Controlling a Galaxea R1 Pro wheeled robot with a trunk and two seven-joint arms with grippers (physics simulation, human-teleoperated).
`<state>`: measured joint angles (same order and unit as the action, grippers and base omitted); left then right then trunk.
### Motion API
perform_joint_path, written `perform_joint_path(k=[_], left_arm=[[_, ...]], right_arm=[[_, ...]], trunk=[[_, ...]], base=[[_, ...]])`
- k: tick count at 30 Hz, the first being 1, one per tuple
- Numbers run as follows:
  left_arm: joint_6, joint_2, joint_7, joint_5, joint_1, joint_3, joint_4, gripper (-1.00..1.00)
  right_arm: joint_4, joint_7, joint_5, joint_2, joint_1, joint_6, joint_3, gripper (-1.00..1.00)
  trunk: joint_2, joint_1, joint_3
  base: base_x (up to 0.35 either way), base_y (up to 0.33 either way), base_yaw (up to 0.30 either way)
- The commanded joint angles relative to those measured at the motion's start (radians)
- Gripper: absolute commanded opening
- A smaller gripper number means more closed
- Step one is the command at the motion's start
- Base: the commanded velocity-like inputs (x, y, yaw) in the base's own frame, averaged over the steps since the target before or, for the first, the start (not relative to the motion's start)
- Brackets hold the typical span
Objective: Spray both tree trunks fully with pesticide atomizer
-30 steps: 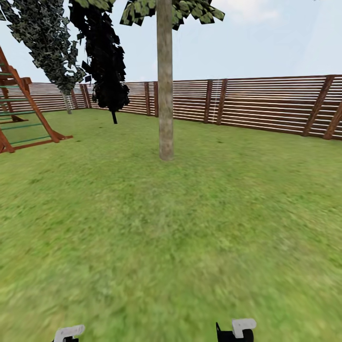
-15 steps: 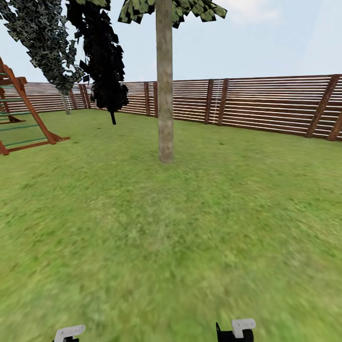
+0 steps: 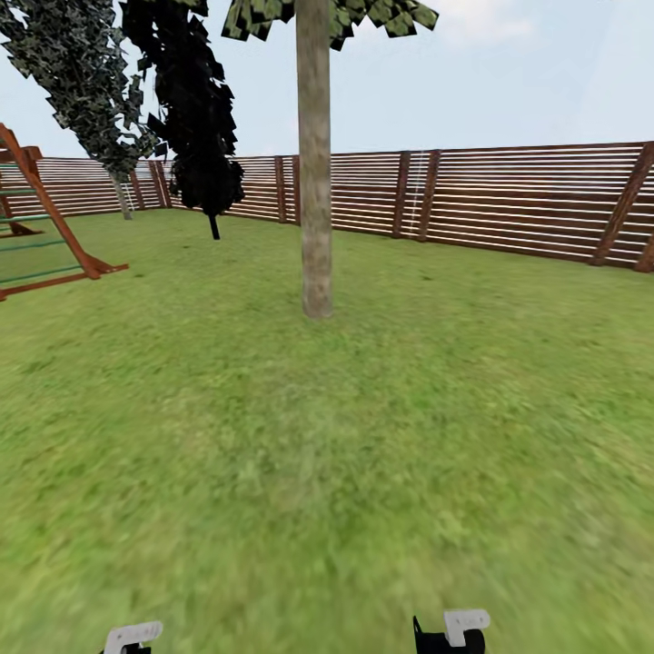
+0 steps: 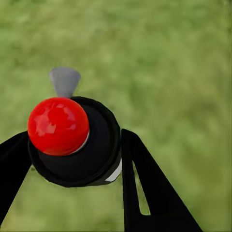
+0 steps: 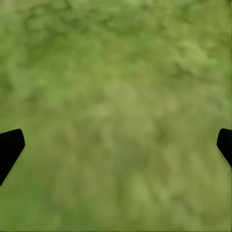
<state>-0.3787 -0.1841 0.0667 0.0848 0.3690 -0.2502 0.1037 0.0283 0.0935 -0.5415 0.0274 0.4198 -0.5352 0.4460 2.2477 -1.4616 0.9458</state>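
Atomizer sits clamped between the two black fingers of the left gripper, seen in the left wrist view: dark round body, shiny red ball top, small grey nozzle tip sticking out past it. Blurred green grass lies behind it, bottle held off the ground.

Right gripper is spread wide, nothing between its black fingertips, which sit at opposite sides of the right wrist view over plain grass.

Head view: lawn stretches ahead to a brown slatted fence running across the back. Tree trunk, pale, straight and upright, stands on the lawn just left of centre, well ahead of the robot, its base on the grass; blocky green leaves spread at its top. Further back near the fence stands a narrow near-black tree, and left of it a tree with darker grey-green foliage on a thin pale trunk. Wooden play frame with green rungs stands at the left edge of the lawn. Two white-and-black arm parts show at the lawn's near edge, left and right. Pale blue sky above the fence.
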Motion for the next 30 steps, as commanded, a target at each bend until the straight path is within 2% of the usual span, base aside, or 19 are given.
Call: perform_joint_path(k=[1,30], left_arm=[[-0.003,0.000,0.004,0.009,0.001,-0.009,-0.001,-1.00],[-0.003,0.000,0.004,0.009,0.001,-0.009,-0.001,-1.00]], right_arm=[[-0.001,0.008,-0.011,0.000,0.001,-0.002,0.004,1.00],[-0.001,0.008,-0.011,0.001,0.001,-0.002,0.004,1.00]], trunk=[[0.000,0.000,0.001],[0.000,0.000,0.001]], base=[[0.342,0.000,0.000],[0.341,0.000,0.000]])
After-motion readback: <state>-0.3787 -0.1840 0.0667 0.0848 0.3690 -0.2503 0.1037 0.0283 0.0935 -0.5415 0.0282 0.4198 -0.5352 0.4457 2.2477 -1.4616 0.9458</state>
